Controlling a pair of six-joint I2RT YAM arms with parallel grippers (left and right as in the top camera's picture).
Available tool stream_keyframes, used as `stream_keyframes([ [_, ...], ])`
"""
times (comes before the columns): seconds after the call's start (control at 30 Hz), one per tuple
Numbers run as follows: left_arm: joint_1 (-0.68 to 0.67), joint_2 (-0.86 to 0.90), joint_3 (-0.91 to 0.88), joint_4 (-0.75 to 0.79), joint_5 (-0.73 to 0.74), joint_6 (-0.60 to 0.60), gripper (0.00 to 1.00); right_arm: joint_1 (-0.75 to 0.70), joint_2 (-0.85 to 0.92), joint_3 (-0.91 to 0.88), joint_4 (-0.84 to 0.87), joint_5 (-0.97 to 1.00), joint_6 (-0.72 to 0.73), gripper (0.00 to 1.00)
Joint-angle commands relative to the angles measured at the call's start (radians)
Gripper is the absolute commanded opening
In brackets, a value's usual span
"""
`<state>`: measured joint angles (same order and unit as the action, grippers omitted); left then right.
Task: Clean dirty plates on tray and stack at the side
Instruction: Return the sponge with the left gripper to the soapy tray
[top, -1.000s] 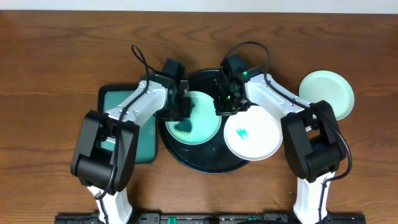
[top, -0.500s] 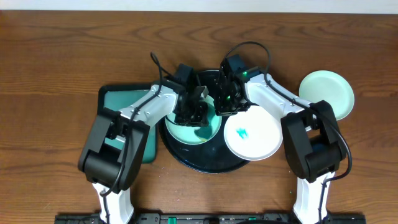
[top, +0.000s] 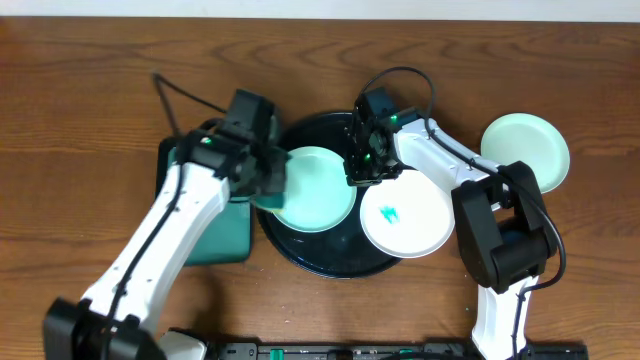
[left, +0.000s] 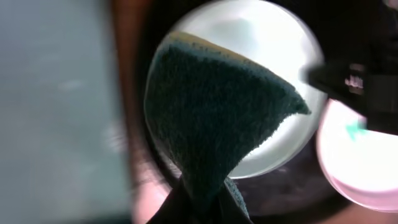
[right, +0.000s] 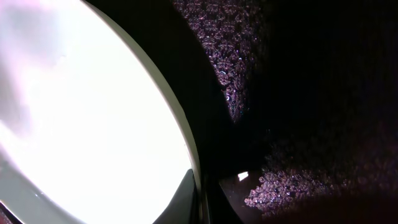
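I have the tray (top: 330, 262) at the middle of the tabletop (top: 90, 110), with a smaller tray (top: 215, 240) just beside it on the left. The first plate (top: 320, 195) lies in the tray, toward its left. The second plate (top: 405, 217) lies to the right of it, across the tray's right rim. The third plate (top: 525, 150) lies on the tabletop, well apart to the right. My left hand (top: 268, 180) holds a sponge (left: 211, 124) over the first plate's left edge. My right hand (top: 363, 168) is at that plate's right edge.
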<state>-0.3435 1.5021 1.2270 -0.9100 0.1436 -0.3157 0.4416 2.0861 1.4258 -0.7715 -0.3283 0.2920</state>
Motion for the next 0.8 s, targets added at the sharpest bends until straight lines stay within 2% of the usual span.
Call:
stream_keyframes([
  [0.0,0.080,-0.010,0.007,-0.057,-0.188,-0.041,0.07,0.000,0.011,-0.001,0.002,0.013,-0.008,0.01],
  [0.23,0.266,0.045,-0.014,-0.069,-0.177,-0.041,0.07,0.000,0.011,-0.001,0.004,0.013,-0.008,0.01],
  [0.37,0.327,0.117,-0.021,-0.066,-0.157,-0.030,0.07,0.000,0.011,-0.001,0.016,0.013,-0.008,0.01],
  [0.6,0.331,0.292,-0.028,-0.018,-0.151,-0.027,0.07,0.000,0.011,-0.001,0.027,0.005,-0.008,0.01],
  [0.77,0.331,0.356,-0.028,0.025,-0.150,-0.027,0.08,0.000,0.011,-0.001,0.026,0.005,-0.008,0.01],
])
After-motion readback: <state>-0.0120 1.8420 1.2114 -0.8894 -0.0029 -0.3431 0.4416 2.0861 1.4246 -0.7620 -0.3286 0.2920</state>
